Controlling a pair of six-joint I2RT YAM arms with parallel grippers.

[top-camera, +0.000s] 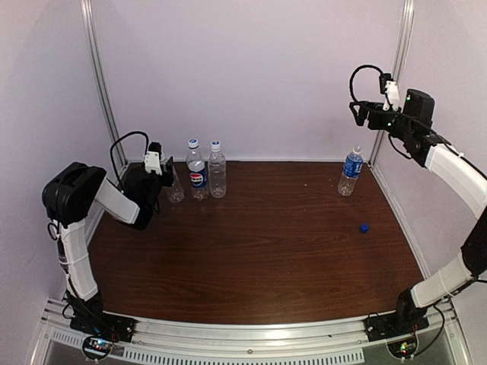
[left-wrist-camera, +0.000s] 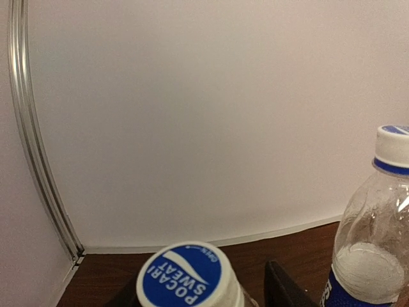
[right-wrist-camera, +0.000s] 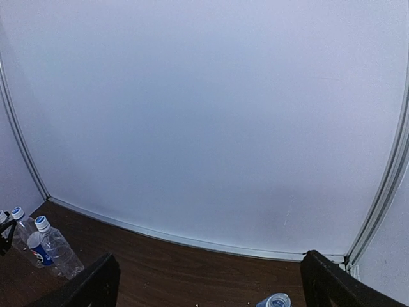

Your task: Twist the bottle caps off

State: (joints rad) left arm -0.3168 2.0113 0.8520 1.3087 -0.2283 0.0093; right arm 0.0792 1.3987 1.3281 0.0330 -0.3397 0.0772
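My left gripper [top-camera: 170,181] is closed in on a plain clear bottle [top-camera: 176,192] at the back left. That bottle's white cap with a blue centre [left-wrist-camera: 185,276] sits between my fingers [left-wrist-camera: 284,289] in the left wrist view. The Pepsi bottle [top-camera: 197,172] and its cap [left-wrist-camera: 393,148] stand just to the right, then another plain clear bottle [top-camera: 217,170], both capped. The blue-label bottle [top-camera: 350,172] stands at the back right with its mouth open [right-wrist-camera: 276,300]. A dark blue cap [top-camera: 364,227] lies on the table. My right gripper [top-camera: 356,108] is open, empty and raised high.
The white back wall and metal corner posts [top-camera: 103,84] enclose the brown table [top-camera: 259,251]. The left arm's elbow [top-camera: 72,194] hangs near the left wall. The right arm [top-camera: 456,171] arches along the right wall.
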